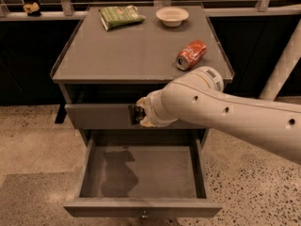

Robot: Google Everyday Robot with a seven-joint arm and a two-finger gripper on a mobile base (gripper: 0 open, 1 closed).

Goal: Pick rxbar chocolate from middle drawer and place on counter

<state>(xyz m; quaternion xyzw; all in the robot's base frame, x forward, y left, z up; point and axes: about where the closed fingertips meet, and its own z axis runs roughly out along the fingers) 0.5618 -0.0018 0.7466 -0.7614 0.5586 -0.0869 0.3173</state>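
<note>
One gripper (140, 116), mid-frame above the open drawer (141, 207) at the bottom, clasps the dark bar (134, 114) just below the counter (136, 51) edge.

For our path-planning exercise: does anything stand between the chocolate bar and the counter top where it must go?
The gripper holds the bar in front of the upper drawer, just under the front edge of the counter, which it must clear. Above, only the can lies near, to the right.

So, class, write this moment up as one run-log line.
gripper: holding rxbar chocolate, above middle drawer | drawer: open | counter: bar not yet placed
</note>
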